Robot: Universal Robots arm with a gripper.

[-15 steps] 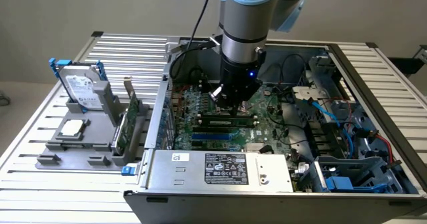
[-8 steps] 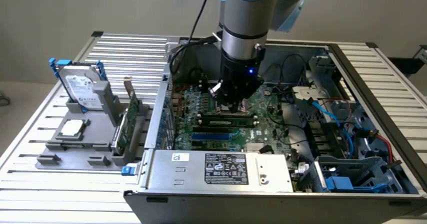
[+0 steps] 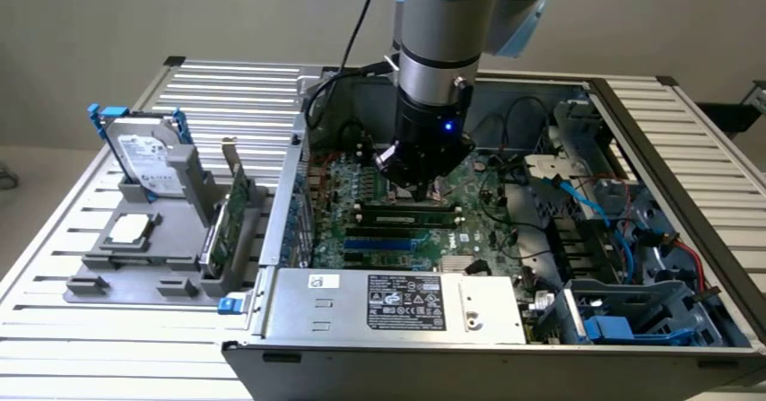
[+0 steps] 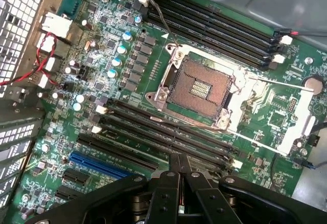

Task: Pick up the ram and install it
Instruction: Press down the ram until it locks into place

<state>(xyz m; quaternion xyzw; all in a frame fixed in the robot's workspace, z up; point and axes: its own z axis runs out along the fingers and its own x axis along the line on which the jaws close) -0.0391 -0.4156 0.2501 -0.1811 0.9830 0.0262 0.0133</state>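
Your jaws are pinched shut, right above the long, thin dark-green ram stick (image 3: 407,212) sitting in a black slot on the green motherboard (image 3: 485,232). Push straight down slowly, so both ends likely click in

Slatted metal table (image 3: 215,91), open computer case (image 3: 359,311), grey parts holder (image 3: 143,262)

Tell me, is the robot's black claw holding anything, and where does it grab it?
Nothing. The black two-fingered gripper is shut with its fingertips pressed together and empty, hanging over the long black plastic memory slots of the green motherboard.
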